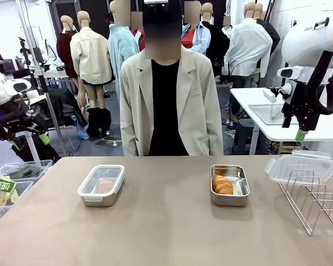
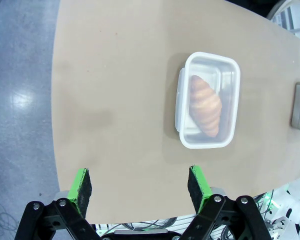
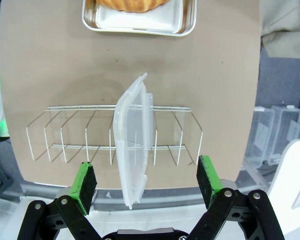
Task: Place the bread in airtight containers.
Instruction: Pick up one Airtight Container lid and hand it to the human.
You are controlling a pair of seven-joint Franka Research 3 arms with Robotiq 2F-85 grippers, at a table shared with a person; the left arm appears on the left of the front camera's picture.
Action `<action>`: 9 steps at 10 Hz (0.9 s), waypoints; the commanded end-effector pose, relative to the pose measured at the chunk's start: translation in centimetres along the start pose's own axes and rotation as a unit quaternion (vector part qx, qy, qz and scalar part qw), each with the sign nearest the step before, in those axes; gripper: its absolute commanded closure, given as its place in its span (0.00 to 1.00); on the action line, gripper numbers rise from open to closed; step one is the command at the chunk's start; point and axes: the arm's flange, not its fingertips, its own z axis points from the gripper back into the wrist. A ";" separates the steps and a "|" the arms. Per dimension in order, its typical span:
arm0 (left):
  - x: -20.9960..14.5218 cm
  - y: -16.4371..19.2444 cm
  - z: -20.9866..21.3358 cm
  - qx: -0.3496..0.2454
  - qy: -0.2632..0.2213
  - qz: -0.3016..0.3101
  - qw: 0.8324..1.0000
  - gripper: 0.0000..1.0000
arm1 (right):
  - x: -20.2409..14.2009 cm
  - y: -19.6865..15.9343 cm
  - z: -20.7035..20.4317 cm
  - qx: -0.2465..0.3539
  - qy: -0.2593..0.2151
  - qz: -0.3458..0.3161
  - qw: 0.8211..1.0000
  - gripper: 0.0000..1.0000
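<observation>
Under a clear lid, one croissant (image 1: 104, 185) (image 2: 205, 106) lies in the left steel tin (image 1: 101, 186) (image 2: 208, 108). The second croissant (image 1: 222, 184) (image 3: 132, 4) lies in the right tin (image 1: 230, 185) (image 3: 140, 19), which has no lid on it. A spare clear lid (image 1: 293, 168) (image 3: 134, 155) stands on edge in the wire rack (image 1: 316, 202) (image 3: 75, 135). My left gripper (image 1: 30, 142) (image 2: 140, 184) hangs open off the table's left edge, apart from the lidded tin. High at the right, my right gripper (image 1: 299, 133) (image 3: 146, 179) is open above the rack and lid.
A person (image 1: 165, 105) in a beige jacket stands at the far side, hands out of sight. Clear plastic bins (image 1: 16, 174) with a green packet (image 1: 3, 188) sit beside the table's left edge. A white table (image 1: 277, 113) stands behind at the right.
</observation>
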 end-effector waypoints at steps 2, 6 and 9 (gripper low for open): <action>0.1 0.1 0.2 0.008 0.000 -0.001 1.000 0.00 | 0.0 0.0 0.0 0.000 0.000 0.000 1.000 0.00; 0.1 0.1 0.2 0.008 0.000 -0.001 1.000 0.00 | -0.1 0.0 -1.5 0.005 -0.001 0.002 1.000 0.00; 0.1 0.1 0.2 0.008 0.000 -0.001 1.000 0.00 | 0.4 0.8 -4.8 0.017 0.018 -0.003 1.000 0.00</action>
